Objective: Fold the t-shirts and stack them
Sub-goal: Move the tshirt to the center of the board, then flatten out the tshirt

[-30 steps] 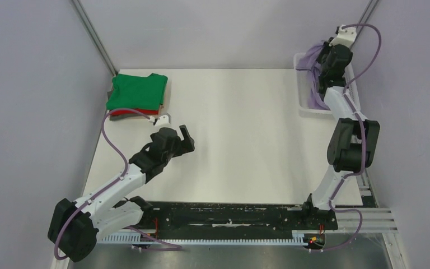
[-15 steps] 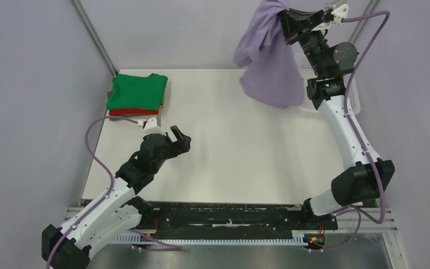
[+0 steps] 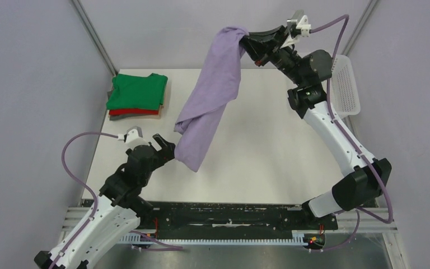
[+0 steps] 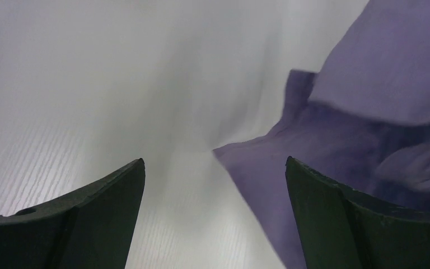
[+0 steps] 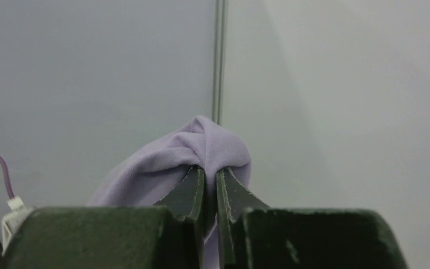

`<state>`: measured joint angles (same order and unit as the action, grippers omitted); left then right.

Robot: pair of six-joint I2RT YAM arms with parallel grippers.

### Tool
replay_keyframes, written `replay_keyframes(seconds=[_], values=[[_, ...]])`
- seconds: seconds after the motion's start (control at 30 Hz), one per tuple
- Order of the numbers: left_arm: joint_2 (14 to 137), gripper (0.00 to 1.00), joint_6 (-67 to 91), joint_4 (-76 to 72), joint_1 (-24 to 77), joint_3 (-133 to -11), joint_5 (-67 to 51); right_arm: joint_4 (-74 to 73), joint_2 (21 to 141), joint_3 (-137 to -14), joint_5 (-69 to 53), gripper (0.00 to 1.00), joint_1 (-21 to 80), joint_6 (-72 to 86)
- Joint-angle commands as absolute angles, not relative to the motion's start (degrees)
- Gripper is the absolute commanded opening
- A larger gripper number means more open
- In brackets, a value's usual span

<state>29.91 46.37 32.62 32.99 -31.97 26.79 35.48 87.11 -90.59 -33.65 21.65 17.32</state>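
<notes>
- Up on the overhead view, my right gripper point(image 3: 247, 38) is clamped on a bunched bit of the lilac t-shirt point(image 3: 213, 95). The cloth hangs high over the worktop point(image 3: 269, 151), its low end just beside my left gripper point(image 3: 165, 147). The green t-shirt point(image 3: 137, 91) sits folded on the red t-shirt point(image 3: 124, 111) in the far-left corner.
- Left wrist view: the left gripper point(image 4: 214, 161) is spread wide with nothing in it. A corner of the lilac t-shirt point(image 4: 369, 84) shows just ahead. I'd pinch that corner or a hem, not a wad, so it spreads flat.
- Right wrist view: the right gripper point(image 5: 210, 171) is pinched tight on a fold of the lilac t-shirt point(image 5: 201, 143). I'd hold firm until the left side grabs, then lower slowly.
</notes>
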Motion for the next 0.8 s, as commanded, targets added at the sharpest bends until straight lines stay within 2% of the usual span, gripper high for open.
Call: replay_keyframes(seconds=[0.0,0.07,0.13,0.17,0.23,0.27,0.33,0.4,0.5,0.6,0.67,0.77], values=[[28.3,1.0,50.5,36.8,33.1,-34.2,30.9,21.4,78.5,-77.4,-24.6,0.12,20.8,3.5],[28.6,1.0,50.7,36.9,33.1,-33.9,31.4,14.6,74.7,-68.5,-14.0,0.21,20.1,-2.1],[29.5,1.0,51.1,36.8,33.1,-33.9,32.4,11.6,72.1,-59.3,-4.7,0.37,18.6,-4.8],[30.4,1.0,51.4,36.6,33.1,-34.0,32.7,10.0,71.5,-56.5,1.6,0.52,17.6,-4.5],[33.0,1.0,51.3,35.4,33.1,-34.5,32.4,5.7,71.8,-54.1,10.4,0.91,15.7,-1.9],[34.9,1.0,51.3,34.7,33.1,-34.8,31.7,3.2,72.0,-53.7,14.2,0.98,15.3,-0.4],[39.0,1.0,51.0,33.2,33.1,-35.8,29.4,1.1,71.6,-52.3,19.0,0.98,15.2,-0.1],[43.8,1.0,50.5,31.9,33.2,-36.7,27.0,1.1,69.8,-50.1,18.2,0.98,15.3,2.1],[50.1,1.0,49.8,31.2,33.1,-38.3,23.3,4.3,66.1,-46.0,12.3,0.98,16.4,1.0],[53.5,1.0,49.7,29.8,33.2,-37.5,19.9,9.2,64.5,-42.8,-0.5,0.98,19.3,-4.6],[53.9,1.0,49.7,27.3,33.1,-35.4,16.6,9.4,66.5,-43.3,-8.9,0.98,21.3,-6.3],[53.8,1.0,51.3,20.4,33.1,-30.1,11.6,8.8,72.0,-45.9,-10.5,0.98,26.3,-6.9]])
